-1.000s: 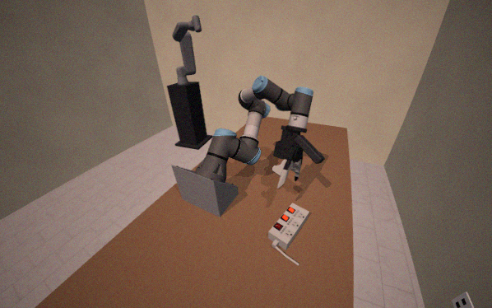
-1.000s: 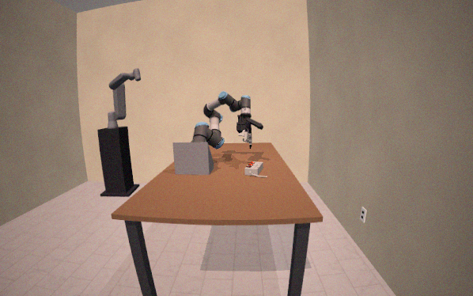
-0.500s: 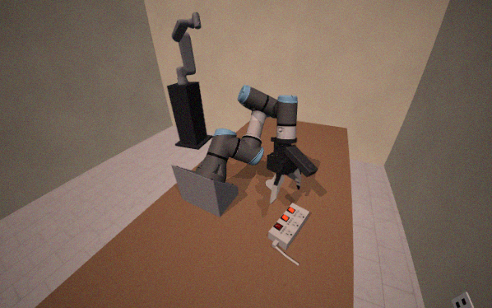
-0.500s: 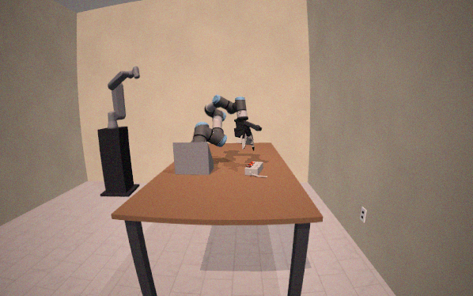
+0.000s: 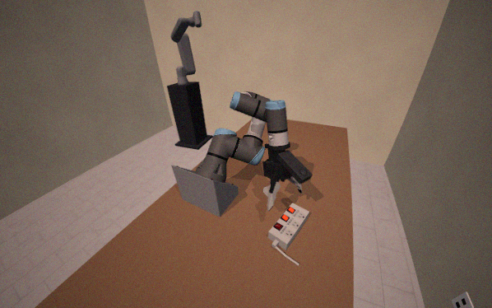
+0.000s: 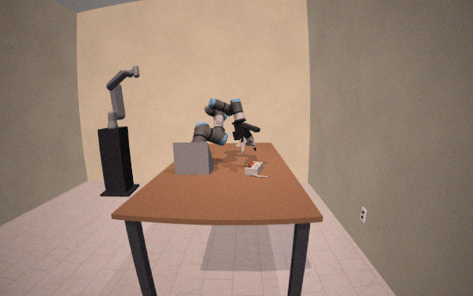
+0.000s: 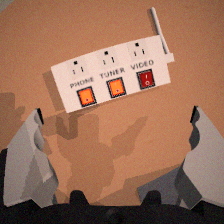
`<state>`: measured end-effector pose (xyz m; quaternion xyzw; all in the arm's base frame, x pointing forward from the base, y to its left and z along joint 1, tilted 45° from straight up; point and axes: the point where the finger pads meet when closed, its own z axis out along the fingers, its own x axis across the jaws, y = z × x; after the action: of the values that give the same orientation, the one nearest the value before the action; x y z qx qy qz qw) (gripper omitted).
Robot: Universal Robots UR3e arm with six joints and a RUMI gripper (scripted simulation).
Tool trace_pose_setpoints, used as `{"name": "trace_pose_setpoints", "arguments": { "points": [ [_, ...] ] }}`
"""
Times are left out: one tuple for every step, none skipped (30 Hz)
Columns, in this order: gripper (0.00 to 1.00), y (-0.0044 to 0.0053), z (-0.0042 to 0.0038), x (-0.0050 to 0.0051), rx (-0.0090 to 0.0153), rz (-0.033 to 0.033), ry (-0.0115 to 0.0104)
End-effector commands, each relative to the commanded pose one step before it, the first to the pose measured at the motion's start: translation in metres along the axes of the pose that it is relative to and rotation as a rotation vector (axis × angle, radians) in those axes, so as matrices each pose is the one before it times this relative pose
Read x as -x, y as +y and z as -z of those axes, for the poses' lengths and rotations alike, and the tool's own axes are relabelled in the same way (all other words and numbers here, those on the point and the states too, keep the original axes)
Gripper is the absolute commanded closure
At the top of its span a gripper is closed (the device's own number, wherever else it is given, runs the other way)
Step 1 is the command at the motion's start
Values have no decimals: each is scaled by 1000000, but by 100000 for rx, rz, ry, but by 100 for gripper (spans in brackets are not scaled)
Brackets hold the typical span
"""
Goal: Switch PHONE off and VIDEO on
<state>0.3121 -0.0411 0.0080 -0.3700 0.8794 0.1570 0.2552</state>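
A white power strip [image 5: 288, 225] lies face up on the brown table, also in the exterior view [image 6: 254, 168] and the wrist view [image 7: 112, 79]. Its three rocker switches are labelled. PHONE [image 7: 86, 96] glows bright orange, TUNER [image 7: 116, 88] glows bright orange, VIDEO [image 7: 146, 79] is dark red. A short white cable [image 5: 286, 254] leaves the strip's VIDEO end. My gripper [image 5: 284, 193] is open and empty. It hangs a little above the table just behind the strip's PHONE end, and also shows in the wrist view [image 7: 117, 150] with both fingers pointing down.
A grey wedge-shaped base block [image 5: 203, 190] holds the arm at the table's left. A second grey arm on a black pedestal [image 5: 187, 113] stands on the floor behind. The table's right edge [image 5: 350, 231] runs close past the strip.
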Motion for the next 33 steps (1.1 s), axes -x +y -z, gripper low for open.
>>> {"name": "trace_pose_setpoints", "arguments": {
  "points": [
    [0, -2226, -1594, -1577, -1361, -1943, -1786],
    [0, -257, -332, -219, -196, -355, -321],
    [0, -227, -290, -191, -174, -313, -283],
    [0, -199, -251, -165, -152, -272, -247],
    [0, -172, -214, -140, -131, -234, -212],
    [0, -146, -180, -118, -111, -198, -180],
    [0, -122, -149, -97, -93, -165, -149],
    [0, -99, -121, -79, -76, -134, -122],
    [0, -79, -95, -62, -60, -106, -96],
    [0, 0, 0, 0, 0, 0, 0],
    [0, 0, 0, 0, 0, 0, 0],
    [0, -60, -72, -47, -46, -81, -73],
    [0, -44, -53, -34, -33, -59, -53],
    [0, -30, -36, -23, -23, -40, -36],
    [0, -18, -22, -14, -14, -25, -22],
    [0, -10, -11, -7, -7, -13, -12],
    [0, -4, -4, -3, -3, -5, -4],
    [0, -1, -1, 0, 0, -1, -1],
    [0, 0, 0, 0, 0, 0, 0],
    [0, 0, 0, 0, 0, 0, 0],
    [0, 0, 0, 0, 0, 0, 0],
    [0, 0, 0, 0, 0, 0, 0],
    [0, 0, 0, 0, 0, 0, 0],
    [0, 0, 0, 0, 0, 0, 0],
    [0, 0, 0, 0, 0, 0, 0],
    [0, 0, 0, 0, 0, 0, 0],
    [0, 0, 0, 0, 0, 0, 0],
    [0, 0, 0, 0, 0, 0, 0],
    [0, 0, 0, 0, 0, 0, 0],
    [0, 0, 0, 0, 0, 0, 0],
    [0, 0, 0, 0, 0, 0, 0],
    [0, 0, 0, 0, 0, 0, 0],
    [0, 0, 0, 0, 0, 0, 0]
  ]
}}
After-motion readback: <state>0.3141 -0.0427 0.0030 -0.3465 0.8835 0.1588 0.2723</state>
